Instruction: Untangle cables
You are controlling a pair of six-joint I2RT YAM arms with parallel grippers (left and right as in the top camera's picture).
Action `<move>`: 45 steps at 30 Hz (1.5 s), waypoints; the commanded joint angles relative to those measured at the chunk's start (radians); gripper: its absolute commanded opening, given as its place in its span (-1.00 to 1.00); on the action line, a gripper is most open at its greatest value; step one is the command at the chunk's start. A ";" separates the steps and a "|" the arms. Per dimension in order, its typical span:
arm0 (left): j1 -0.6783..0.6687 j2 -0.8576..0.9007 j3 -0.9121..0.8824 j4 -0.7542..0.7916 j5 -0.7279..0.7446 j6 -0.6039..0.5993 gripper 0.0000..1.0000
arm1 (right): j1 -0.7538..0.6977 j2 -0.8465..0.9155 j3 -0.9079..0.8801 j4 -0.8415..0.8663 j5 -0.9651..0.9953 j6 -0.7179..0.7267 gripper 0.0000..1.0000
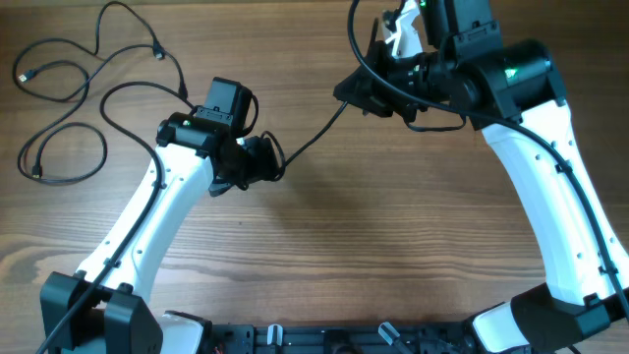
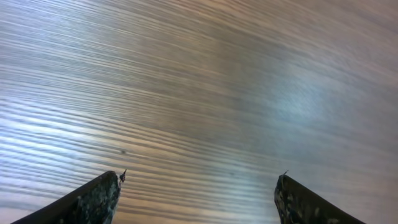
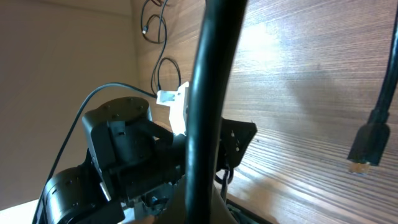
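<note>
- The left hand (image 1: 259, 163) is open. Its wrist view shows the two fingertips (image 2: 102, 193) wide apart, with only bare desk (image 2: 205, 93) between them and nothing gripped.
- The right hand (image 1: 360, 95) sits raised at the far side of the desk. It is closed, though a thick black cord close to the lens blocks part of its wrist view.
- One thin cable (image 1: 314, 132) runs in a nearly straight line from the right hand toward the left hand and ends in small loops just beside the left hand. Judging by that line, the right hand probably has it.
- A plug end (image 3: 362, 149) with a gold-coloured tip hangs at the right of the right wrist view, above the wood. I cannot say which cord it belongs to.
- The rest of the cables (image 1: 101, 149) lie at the far left corner of the desk, well apart from both hands. They form several loose loops that cross one another in a few places, with small plugs at the outer ends.
- Progress, as a judgement: one cable seems to be pulled away from the group, so the sorting is under way.
- What is left, as a judgement: the loops on the left are slack rather than knotted tight, but they overlap. They need lifting apart one by one and laying out separately, and the stretched cable needs setting down clear of them.
</note>
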 commanded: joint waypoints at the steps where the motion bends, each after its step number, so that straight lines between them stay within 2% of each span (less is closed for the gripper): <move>1: 0.005 -0.012 0.001 -0.008 -0.129 -0.087 0.68 | -0.018 -0.003 0.010 -0.016 0.190 -0.012 -0.91; 4: 0.005 -0.012 0.001 0.000 -0.051 -0.078 0.75 | -0.018 -0.003 0.010 -0.083 0.382 0.039 -0.91; 5: 0.005 -0.013 0.001 0.015 0.024 -0.031 0.75 | -0.018 -0.003 0.010 -0.097 0.422 0.040 -0.91; 6: 0.005 -0.013 0.001 0.046 0.171 0.061 0.74 | -0.018 -0.003 0.010 -0.107 0.449 0.040 -0.91; 8: 0.006 -0.013 0.001 0.098 0.420 0.138 0.74 | -0.018 -0.003 0.010 -0.126 0.471 0.039 -0.91; 12: 0.055 -0.013 0.001 0.205 0.790 0.138 0.78 | -0.018 -0.003 0.010 -0.184 0.546 0.035 -0.91; 14: 0.099 -0.013 0.001 0.254 0.946 0.138 0.77 | -0.018 -0.003 0.010 -0.223 0.605 0.036 -0.91; 15: 0.117 -0.013 0.001 0.266 0.977 0.137 0.77 | -0.018 -0.003 0.010 -0.232 0.616 0.036 -0.91; 18: 0.156 -0.013 0.001 0.260 0.986 0.136 0.76 | -0.017 -0.003 0.010 -0.233 0.590 0.041 -0.91; 24: 0.146 -0.013 0.001 0.256 0.982 0.121 0.70 | -0.016 -0.003 0.010 -0.193 0.436 0.059 -0.92; 26: 0.134 -0.013 0.001 0.256 0.891 0.121 0.52 | -0.016 -0.003 0.010 -0.193 0.390 0.053 -0.92; 27: 0.119 -0.013 0.001 0.252 0.801 0.121 0.49 | -0.016 -0.003 0.010 -0.191 0.372 0.031 -0.91; 29: 0.060 -0.013 0.001 0.245 0.654 0.121 0.54 | -0.016 -0.003 0.010 -0.194 0.362 0.007 -0.92; 32: -0.005 -0.013 0.001 0.274 0.636 0.121 0.65 | -0.003 -0.002 -0.004 -0.193 0.354 0.011 -0.91; 35: -0.033 -0.013 0.001 0.304 0.614 0.121 0.60 | 0.030 0.008 -0.016 -0.192 0.348 0.004 -0.91; 38: -0.037 -0.013 0.001 0.286 0.547 0.121 0.46 | 0.047 0.014 -0.017 -0.187 0.346 -0.016 -0.91; 45: -0.083 -0.013 0.001 0.233 0.540 0.122 0.47 | 0.054 0.026 -0.017 -0.160 0.331 -0.020 -0.91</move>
